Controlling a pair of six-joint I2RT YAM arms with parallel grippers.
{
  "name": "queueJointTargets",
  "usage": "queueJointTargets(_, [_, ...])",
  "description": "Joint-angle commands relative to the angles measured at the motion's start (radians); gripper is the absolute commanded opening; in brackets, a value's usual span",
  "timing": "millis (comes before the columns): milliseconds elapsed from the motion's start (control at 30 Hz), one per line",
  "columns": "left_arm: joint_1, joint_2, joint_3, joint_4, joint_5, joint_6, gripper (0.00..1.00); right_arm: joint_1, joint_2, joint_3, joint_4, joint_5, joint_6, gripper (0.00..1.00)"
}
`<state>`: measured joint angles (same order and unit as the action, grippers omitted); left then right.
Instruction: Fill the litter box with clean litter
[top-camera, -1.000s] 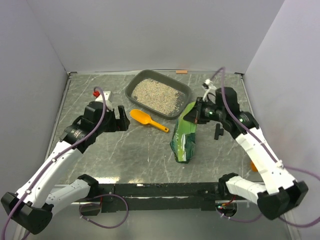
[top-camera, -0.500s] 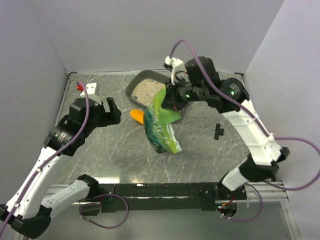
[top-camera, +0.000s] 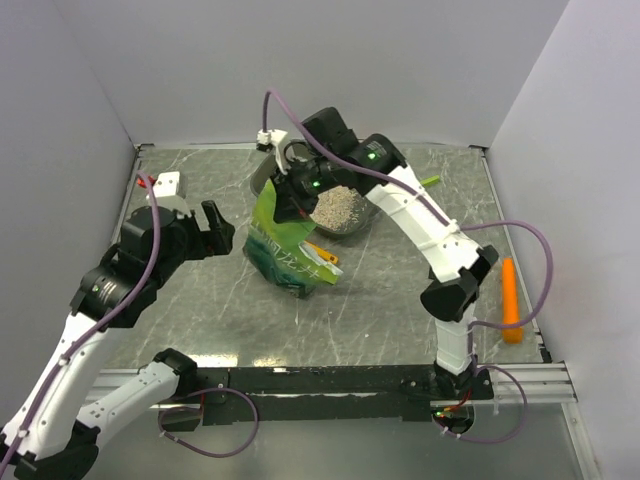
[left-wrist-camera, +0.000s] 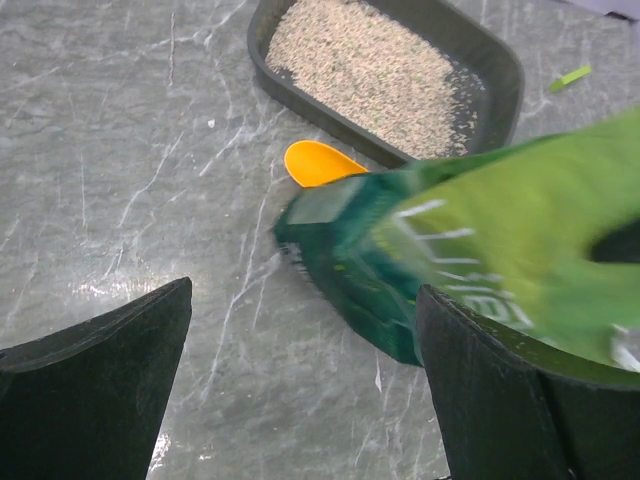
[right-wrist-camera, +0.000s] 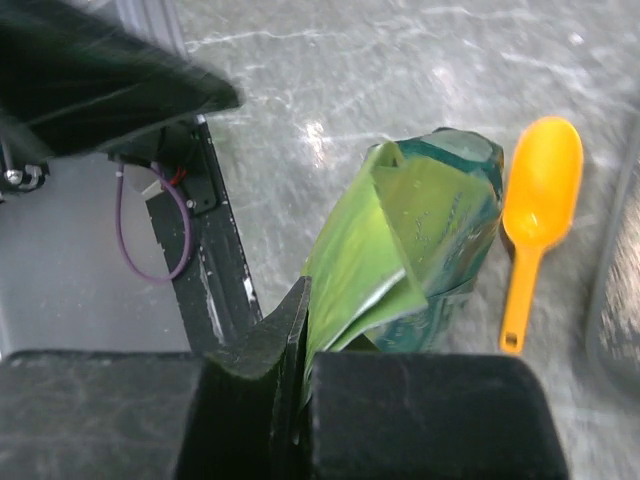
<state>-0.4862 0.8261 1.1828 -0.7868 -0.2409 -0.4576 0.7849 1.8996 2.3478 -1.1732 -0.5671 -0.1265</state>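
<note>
bag (top-camera: 285, 245) tilted near box (left-wrist-camera: 505, 80) | right jaws clamped on its top | left jaws apart, empty | litter (left-wrist-camera: 360, 65) in box

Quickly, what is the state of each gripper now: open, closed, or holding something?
Left gripper: open, holding nothing.
Right gripper: closed on the bag.

A grey, marble-veined table top (top-camera: 380, 300) is boxed in by plain pale walls (top-camera: 300, 60) at the back and both sides. A black rail (top-camera: 330, 380) runs along its near edge, and light glints off the surface.
</note>
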Motion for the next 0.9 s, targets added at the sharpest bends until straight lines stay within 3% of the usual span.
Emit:
queueJointTargets(0, [-0.003,-0.05,-0.012,0.018,0.023,0.03,0.97,0.023,-0.005,0.094,0.294,-0.203,-0.065,0.0])
queueJointTargets(267, [-0.003,-0.1,-0.051,0.027,0.054,0.033,0.97,0.073,0.087,0.05,0.333,-0.166,-0.1,0.0])
queueJointTargets(333, [-0.003,-0.11,-0.067,0.026,0.058,0.03,0.97,0.092,0.098,0.039,0.323,-0.133,-0.113,0.11])
queueJointTargets(367, [-0.003,-0.113,-0.072,0.026,0.058,0.028,0.97,0.096,0.104,0.027,0.319,-0.119,-0.12,0.23])
queueJointTargets(400, [-0.003,-0.114,-0.077,0.023,0.057,0.027,0.97,0.096,0.102,0.016,0.325,-0.122,-0.116,0.44])
queueJointTargets(500, [-0.003,-0.123,-0.089,0.03,0.06,0.025,0.97,0.099,0.059,-0.053,0.384,-0.126,-0.101,0.56])
queueJointTargets(667, [-0.003,-0.131,-0.084,0.034,0.065,0.033,0.97,0.094,-0.092,-0.181,0.457,-0.045,-0.094,0.64])
queueJointTargets(867, [-0.003,-0.116,-0.042,0.021,0.054,0.046,0.97,0.089,-0.298,-0.396,0.477,0.07,-0.107,0.66])
